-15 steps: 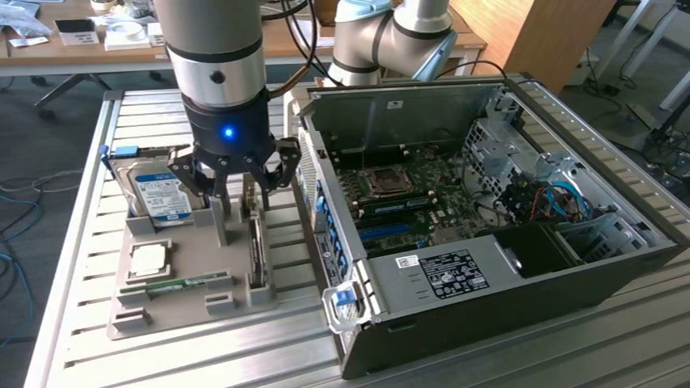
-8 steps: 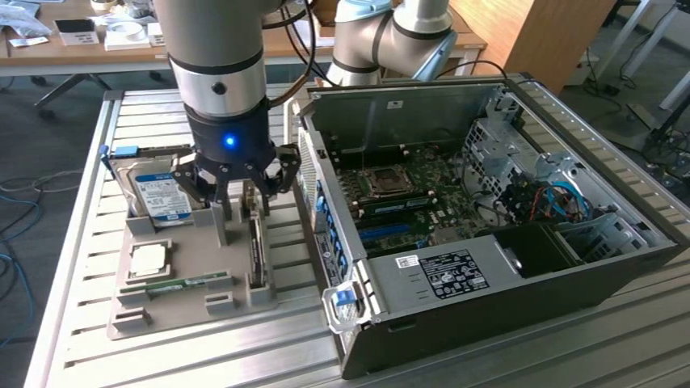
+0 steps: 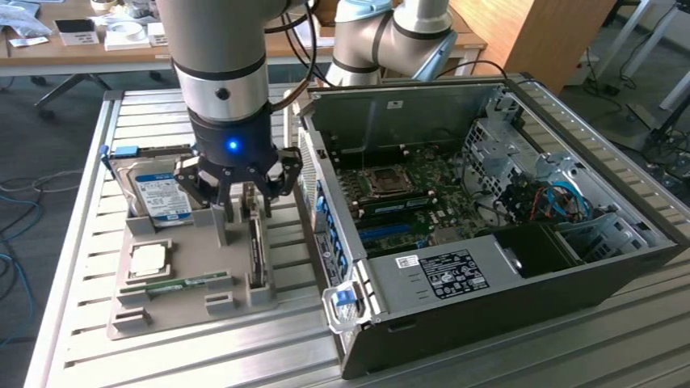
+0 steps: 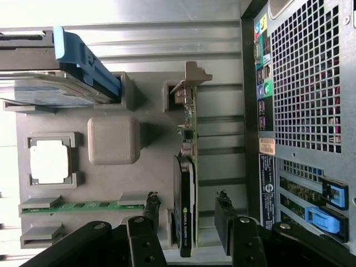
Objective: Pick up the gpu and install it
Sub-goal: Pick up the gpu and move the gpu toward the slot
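- Black two-finger gripper [image 4: 186, 208]: jaws stood wide open, held nothing.
- Thin green-board gpu with black heatsink [image 4: 186, 167]: stood on edge in grey plastic tray [image 4: 147, 111], between the jaws, long axis crossing their closing line.

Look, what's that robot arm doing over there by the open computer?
The robot arm's gripper is open, with one finger on each side of the gpu, which stands on edge in a gray holder tray beside the open computer case. The fingers are not squeezing the card, so it is not picked up or installed yet. A hard drive sits in the same tray.
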Tool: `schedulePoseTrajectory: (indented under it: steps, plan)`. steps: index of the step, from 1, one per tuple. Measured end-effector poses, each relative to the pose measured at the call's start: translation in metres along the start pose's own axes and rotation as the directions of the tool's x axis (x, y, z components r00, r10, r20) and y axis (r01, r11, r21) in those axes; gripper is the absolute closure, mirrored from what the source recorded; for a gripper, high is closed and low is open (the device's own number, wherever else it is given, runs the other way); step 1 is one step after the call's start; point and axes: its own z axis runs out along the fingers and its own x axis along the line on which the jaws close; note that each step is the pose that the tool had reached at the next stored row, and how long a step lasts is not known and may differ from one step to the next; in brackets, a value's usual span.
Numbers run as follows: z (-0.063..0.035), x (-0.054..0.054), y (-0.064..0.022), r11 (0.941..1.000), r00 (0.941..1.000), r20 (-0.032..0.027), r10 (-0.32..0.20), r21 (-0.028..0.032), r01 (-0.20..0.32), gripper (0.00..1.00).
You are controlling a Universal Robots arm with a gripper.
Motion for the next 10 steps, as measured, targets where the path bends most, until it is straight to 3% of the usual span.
schedulePoseTrajectory:
  steps: [10]
  plan:
    - [0.0180,0.000,-0.0008,1.0000,1.0000,-0.0006,0.000,0.0000,0.000,0.47]
